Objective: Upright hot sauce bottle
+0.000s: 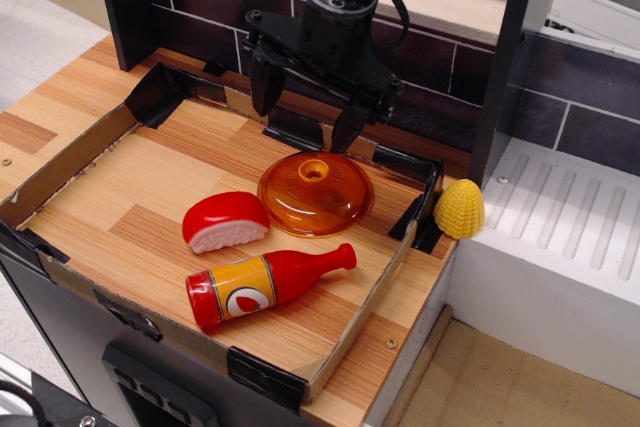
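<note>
hot sauce bottle lies flat, its label a white oval with red mark; tool hangs above, fingers apart.

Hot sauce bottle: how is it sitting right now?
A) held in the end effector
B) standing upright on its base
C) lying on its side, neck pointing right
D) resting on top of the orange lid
C: the hot sauce bottle lies flat on the wooden tray floor with its neck toward the right, while the open end effector hangs empty above the orange lid.
</note>
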You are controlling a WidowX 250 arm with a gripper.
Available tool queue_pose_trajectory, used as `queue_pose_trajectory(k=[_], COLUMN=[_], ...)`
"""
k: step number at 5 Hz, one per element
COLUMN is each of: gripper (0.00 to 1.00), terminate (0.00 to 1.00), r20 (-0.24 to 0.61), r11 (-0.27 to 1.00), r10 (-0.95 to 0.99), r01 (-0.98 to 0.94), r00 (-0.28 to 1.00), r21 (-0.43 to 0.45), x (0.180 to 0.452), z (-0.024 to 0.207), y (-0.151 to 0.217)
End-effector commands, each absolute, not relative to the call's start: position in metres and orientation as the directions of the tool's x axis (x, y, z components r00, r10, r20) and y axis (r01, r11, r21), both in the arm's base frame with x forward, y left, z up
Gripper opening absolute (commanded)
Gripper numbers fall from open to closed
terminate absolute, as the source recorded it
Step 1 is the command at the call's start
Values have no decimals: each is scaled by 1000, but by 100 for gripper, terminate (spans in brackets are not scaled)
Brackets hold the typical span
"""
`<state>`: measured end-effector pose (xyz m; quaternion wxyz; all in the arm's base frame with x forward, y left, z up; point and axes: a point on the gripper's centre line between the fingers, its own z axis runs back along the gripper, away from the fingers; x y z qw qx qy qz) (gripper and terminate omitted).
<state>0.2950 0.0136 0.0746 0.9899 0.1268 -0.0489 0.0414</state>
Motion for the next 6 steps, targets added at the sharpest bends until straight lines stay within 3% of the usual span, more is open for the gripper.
queue_pose_trajectory(k=[1, 3, 4, 6], gripper=[100, 100, 100, 100], terminate=[0, 0, 0, 0], r20=[107, 70, 73, 72], r11=[964, 951, 892, 886], r10=[70, -278, -451, -464], r01=[-94, 264, 451, 461], r00=[992, 958, 890, 883], r21=[247, 163, 11, 52], x=[295, 291, 284, 261], z=[75, 73, 72, 64], y=[14, 2, -3, -13])
